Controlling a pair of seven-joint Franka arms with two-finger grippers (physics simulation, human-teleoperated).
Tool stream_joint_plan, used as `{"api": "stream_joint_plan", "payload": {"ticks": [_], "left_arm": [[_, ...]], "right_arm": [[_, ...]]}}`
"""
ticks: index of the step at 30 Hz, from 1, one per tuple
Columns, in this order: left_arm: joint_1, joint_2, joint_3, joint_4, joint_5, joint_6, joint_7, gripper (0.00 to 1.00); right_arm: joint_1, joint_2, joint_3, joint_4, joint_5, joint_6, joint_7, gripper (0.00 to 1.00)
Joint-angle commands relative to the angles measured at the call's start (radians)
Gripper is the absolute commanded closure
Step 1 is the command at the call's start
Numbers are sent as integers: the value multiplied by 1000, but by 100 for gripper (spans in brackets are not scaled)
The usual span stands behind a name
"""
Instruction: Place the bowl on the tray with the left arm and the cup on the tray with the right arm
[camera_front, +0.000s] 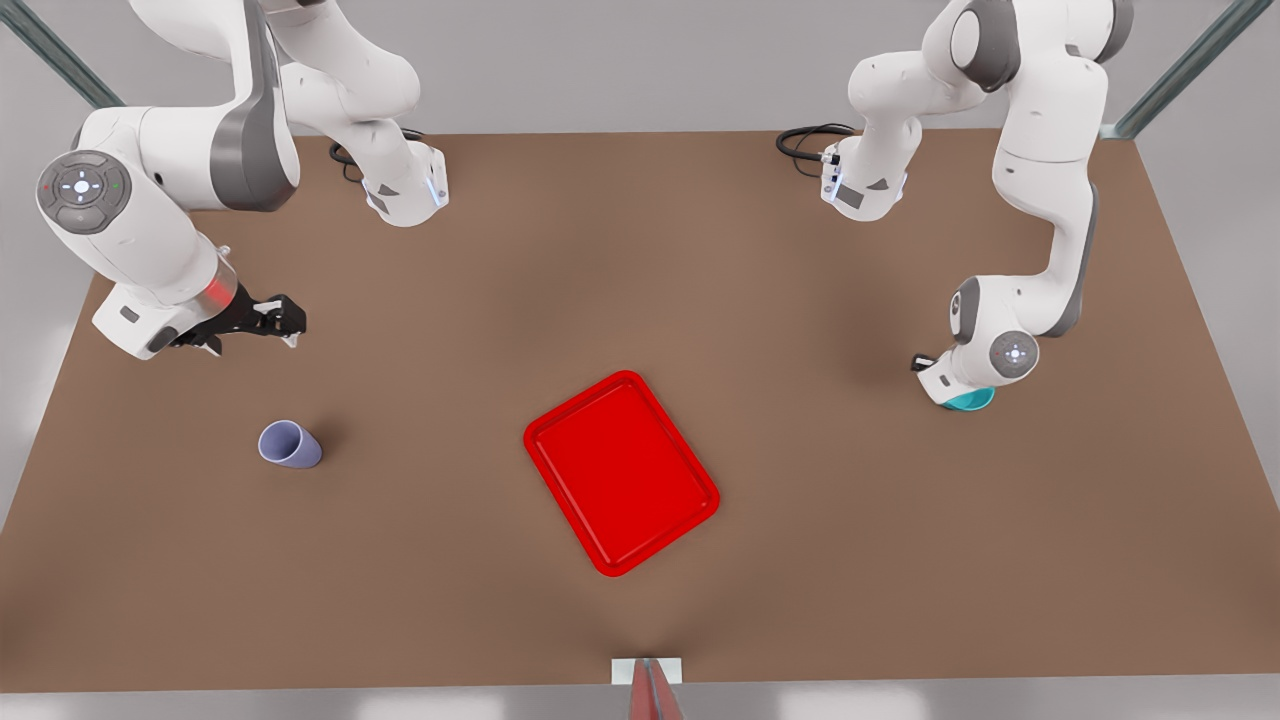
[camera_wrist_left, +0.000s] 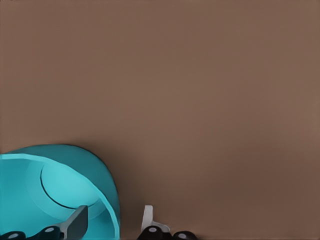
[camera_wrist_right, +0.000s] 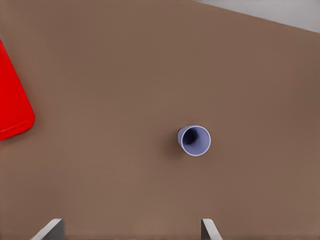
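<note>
I've got the left pincer (camera_wrist_left: 112, 222) down at the bowl (camera_front: 972, 401) on the front view's right, low over the worktop (camera_front: 640, 300); from the left wrist view one finger (camera_wrist_left: 76, 222) sits inside the teal bowl (camera_wrist_left: 60, 192) and the other finger (camera_wrist_left: 147, 218) outside it, the rim wall between them, jaws straddling but with a gap showing on the outer side, so I read it as released, not yet clamped; the bowl rests on the worktop, well apart from the tray (camera_front: 621, 472), with bare brown surface all the way between.

Right pincer (camera_front: 285, 320) hangs above the worktop at the front view's left, spread wide; in the right wrist view its fingertips (camera_wrist_right: 50, 229) stand far apart with the cup (camera_wrist_right: 195, 140) beyond them, untouched; the cup (camera_front: 290, 444) stands upright, mouth up, near that pincer and well apart from the tray (camera_wrist_right: 12, 100).

The red tray lies skewed mid-worktop, nothing on it, open room on all sides; I can read no labels or writing anywhere.
</note>
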Motion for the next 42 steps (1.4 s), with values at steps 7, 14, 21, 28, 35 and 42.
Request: {"api": "stream_joint_plan", "payload": {"ticks": [7, 14, 21, 28, 35, 42], "left_arm": [[6, 2, 2, 2, 58, 1, -2, 62], [3, 11, 2, 3, 59, 1, -6, 66], [3, -6, 0, 6, 59, 1, -11, 70], [5, -11, 0, 6, 59, 0, -12, 74], [3, -104, -5, 5, 58, -34, -14, 74], [-98, -207, -15, 112, 10, -125, -18, 74]], "right_arm": [[-1, 0, 0, 0, 0, -1, 0, 0], [1, 0, 2, 0, 0, -2, 0, 0], [1, 0, 2, 0, 0, -2, 0, 0], [1, 0, 2, 0, 0, -5, 0, 0], [1, 0, 2, 0, 0, -5, 0, 0], [1, 5, 8, -3, 2, -9, 0, 0]]}}
